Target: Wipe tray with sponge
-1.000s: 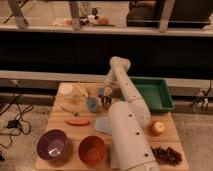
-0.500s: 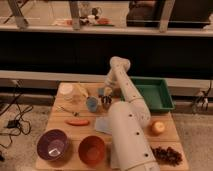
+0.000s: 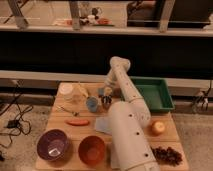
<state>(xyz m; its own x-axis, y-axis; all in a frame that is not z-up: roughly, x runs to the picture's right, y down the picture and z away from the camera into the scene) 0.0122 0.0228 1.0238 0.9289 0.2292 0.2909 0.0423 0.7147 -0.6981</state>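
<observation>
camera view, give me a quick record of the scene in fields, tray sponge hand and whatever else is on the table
tray: green, at the table's back right, nothing visible in it
sponge: small blue-grey block, left of the tray, on the table
hand: lowered near the sponge, left of the tray
bowls: purple bowl and orange bowl at the front left
cloth: flat, grey-blue, mid table
table: wooden slats

Legible text, labels, brands, numbers, signs: none readable on any item. Gripper (image 3: 106, 101): unmarked, positioned low over the tabletop (image 3: 62, 131) centre, just left of the tray (image 3: 167, 96), which is likewise unmarked.
</observation>
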